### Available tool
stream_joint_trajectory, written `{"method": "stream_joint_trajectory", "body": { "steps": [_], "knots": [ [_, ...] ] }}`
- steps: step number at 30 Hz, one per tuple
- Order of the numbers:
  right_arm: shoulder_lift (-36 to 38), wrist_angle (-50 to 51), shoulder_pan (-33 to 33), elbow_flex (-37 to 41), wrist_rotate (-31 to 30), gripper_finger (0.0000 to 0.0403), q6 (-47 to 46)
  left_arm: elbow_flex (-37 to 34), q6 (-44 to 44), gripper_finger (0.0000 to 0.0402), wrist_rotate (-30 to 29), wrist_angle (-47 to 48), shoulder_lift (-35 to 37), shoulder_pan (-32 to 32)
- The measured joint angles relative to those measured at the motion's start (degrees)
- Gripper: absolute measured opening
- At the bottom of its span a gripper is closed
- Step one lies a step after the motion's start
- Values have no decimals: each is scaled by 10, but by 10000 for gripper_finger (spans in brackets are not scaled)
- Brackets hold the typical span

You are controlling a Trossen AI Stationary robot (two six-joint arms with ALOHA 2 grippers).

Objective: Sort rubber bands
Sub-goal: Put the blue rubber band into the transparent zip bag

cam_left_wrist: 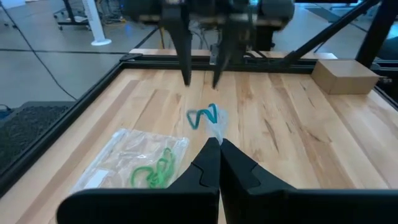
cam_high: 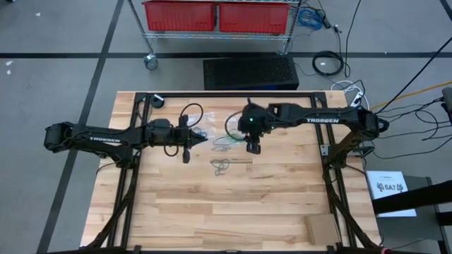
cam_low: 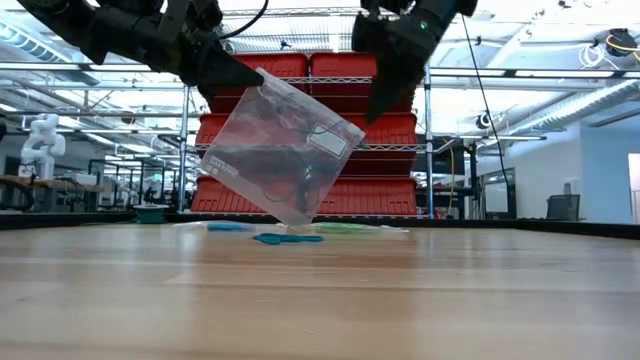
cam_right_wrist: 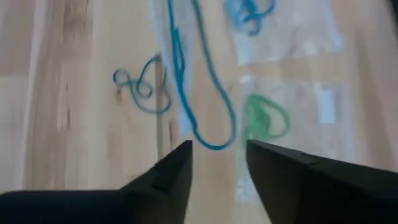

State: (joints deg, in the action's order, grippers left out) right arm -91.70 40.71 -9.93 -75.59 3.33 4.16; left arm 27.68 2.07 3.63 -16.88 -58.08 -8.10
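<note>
The left gripper (cam_high: 189, 139) hung over the far middle of the table (cam_high: 212, 212), its fingers (cam_left_wrist: 211, 163) pinched closed on the corner of a clear bag (cam_low: 283, 148), which dangled tilted with its lowest corner nearly down to the wood in the low view. The right gripper (cam_high: 253, 146) hovered just to its right, fingers apart with nothing between them, pointing down over the bands (cam_high: 220, 165).

The bands lay in several spots. A loose dark grey-blue cluster (cam_right_wrist: 142, 87) sat on bare wood a little nearer than the grippers. Green bands (cam_left_wrist: 152, 174) lay inside a second bag (cam_left_wrist: 134, 158) flat on the table between the two grippers. A bright blue band (cam_left_wrist: 204, 116) appeared to be at the mouth of the held bag, and more blue (cam_right_wrist: 249, 12) lay in another bag farther off, though the wrist view was too soft to be sure of that.

The step in hand looked like bagging by colour: the left arm holding a bag up for the right to fill. The sort seemed partly done, with green already contained and the grey-blue ones loose. Next, the right gripper would probably need to descend on a loose band, close on so thin a loop without scraping the wood, and carry it to the held bag's opening, which the left would have to present mouth-up.
</note>
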Motion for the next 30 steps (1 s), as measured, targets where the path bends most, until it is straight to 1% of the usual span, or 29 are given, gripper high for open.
{"method": "stream_joint_trajectory", "body": {
  "steps": [3, 6, 8, 10, 12, 14, 16, 19, 20, 21, 23, 27, 30],
  "knots": [
    [0, -45, 11, 41, -8, 193, -3, 0, 0, 0, 2, 0, 0, 0],
    [-1, -98, 20, 79, -35, 221, 2, 0, 2, 0, 2, -1, 0, 0],
    [-1, -132, 23, 95, -36, 228, 10, 0, 2, 0, 3, -3, 0, 0],
    [-1, -153, 27, 104, -36, 225, 17, 0, 2, 0, 2, -3, 0, 0],
    [-1, -161, 30, 106, -37, 208, 26, 0, 2, 0, 2, -5, 0, 0],
    [-1, -161, 33, 106, -46, 175, 31, 0, 2, 0, 3, -6, 0, 0],
    [-1, -156, 34, 106, -55, 125, 36, 0, 2, 0, 3, -5, 0, 0],
    [-1, -144, 35, 106, -66, 37, 40, 0, 2, 0, 3, -5, 0, 0],
    [-1, -138, 35, 106, -71, 19, 42, 0, 2, 0, 3, -4, 0, 0],
    [-1, -134, 36, 106, -81, 13, 44, 0, 2, 0, 3, -3, 0, 0],
    [-1, -128, 37, 106, -96, 17, 43, 0, 2, 0, 3, -3, 0, 0],
    [0, -123, 40, 106, -101, 11, 42, 0, 1, 0, 3, -2, 0, 0],
    [2, -114, 48, 97, -154, 3, 46, 0, 1, 0, 4, -2, 0, 0]
  ]
}}
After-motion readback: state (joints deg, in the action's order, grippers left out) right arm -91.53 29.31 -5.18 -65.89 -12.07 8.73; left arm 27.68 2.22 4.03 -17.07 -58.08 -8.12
